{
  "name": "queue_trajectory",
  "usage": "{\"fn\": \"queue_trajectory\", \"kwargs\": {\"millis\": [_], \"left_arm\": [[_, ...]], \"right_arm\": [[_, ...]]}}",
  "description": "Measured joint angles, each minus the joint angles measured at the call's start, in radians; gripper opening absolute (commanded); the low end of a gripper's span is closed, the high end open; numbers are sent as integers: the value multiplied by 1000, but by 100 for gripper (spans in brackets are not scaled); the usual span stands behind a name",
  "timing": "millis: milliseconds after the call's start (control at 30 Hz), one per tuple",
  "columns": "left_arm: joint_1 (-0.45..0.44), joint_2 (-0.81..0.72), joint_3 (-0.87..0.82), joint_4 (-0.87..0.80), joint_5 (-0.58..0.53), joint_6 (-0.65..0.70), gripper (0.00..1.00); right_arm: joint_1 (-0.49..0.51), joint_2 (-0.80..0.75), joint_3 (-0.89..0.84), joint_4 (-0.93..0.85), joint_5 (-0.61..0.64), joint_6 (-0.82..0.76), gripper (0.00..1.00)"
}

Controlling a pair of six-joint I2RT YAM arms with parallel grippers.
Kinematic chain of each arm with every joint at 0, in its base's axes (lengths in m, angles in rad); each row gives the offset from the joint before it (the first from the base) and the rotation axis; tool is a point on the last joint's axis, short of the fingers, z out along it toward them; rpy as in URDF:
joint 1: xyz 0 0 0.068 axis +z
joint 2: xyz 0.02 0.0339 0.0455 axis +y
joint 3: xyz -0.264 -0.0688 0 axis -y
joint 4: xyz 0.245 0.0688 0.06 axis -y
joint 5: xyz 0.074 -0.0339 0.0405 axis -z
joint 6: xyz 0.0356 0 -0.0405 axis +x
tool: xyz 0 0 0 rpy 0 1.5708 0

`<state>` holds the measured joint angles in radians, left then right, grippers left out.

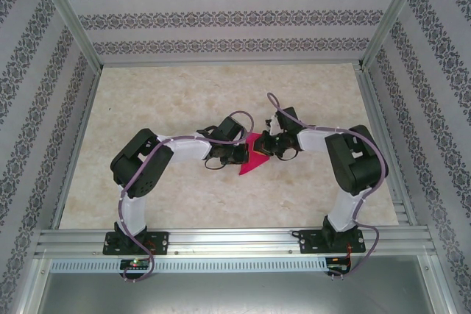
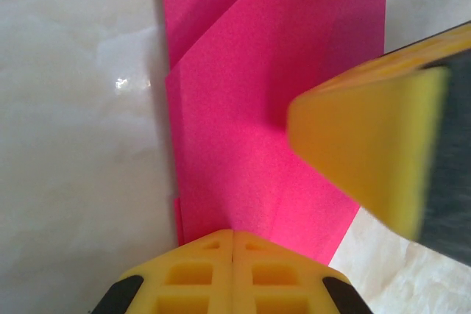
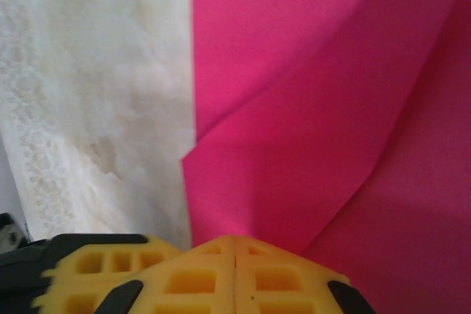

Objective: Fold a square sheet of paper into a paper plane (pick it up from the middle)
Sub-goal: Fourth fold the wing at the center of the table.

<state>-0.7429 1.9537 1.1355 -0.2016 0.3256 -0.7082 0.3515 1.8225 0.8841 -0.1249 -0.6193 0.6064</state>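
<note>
Now: left hand (image 2: 232,236) pressed together, tips touching folded pink paper (image 2: 243,123); right hand (image 3: 235,241) likewise pressed together, tips on paper.

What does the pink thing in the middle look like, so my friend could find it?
On the pale marbled table, look where the two robot arms meet in the middle. Between the left gripper and the right gripper lies a partly folded sheet of paper. It is the one bright magenta-pink thing there, ending in a point toward the arms' bases.

One folded pink paper (image 1: 252,161), two claws (image 2: 233,234) (image 3: 234,239).
</note>
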Motion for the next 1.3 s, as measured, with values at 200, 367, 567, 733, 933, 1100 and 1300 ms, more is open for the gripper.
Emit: {"fn": "queue_trajectory", "kwargs": {"millis": [200, 367, 567, 733, 933, 1100, 1300], "left_arm": [[0, 0, 0, -2, 0, 0, 0], [0, 0, 0, -2, 0, 0, 0], [0, 0, 0, -2, 0, 0, 0], [0, 0, 0, -2, 0, 0, 0], [0, 0, 0, -2, 0, 0, 0], [0, 1, 3, -5, 0, 1, 0], [0, 2, 5, -6, 0, 1, 0]], "right_arm": [[-32, 57, 68, -5, 10, -8, 6], [-85, 106, 124, -21, 6, -24, 6], [-121, 151, 188, -52, -8, -36, 6], [-170, 185, 245, -52, 4, -46, 6], [-207, 127, 214, -14, 34, -44, 7], [-166, -13, 130, 7, 34, -25, 7], [-57, -32, 45, 29, 33, 6, 6]]}}
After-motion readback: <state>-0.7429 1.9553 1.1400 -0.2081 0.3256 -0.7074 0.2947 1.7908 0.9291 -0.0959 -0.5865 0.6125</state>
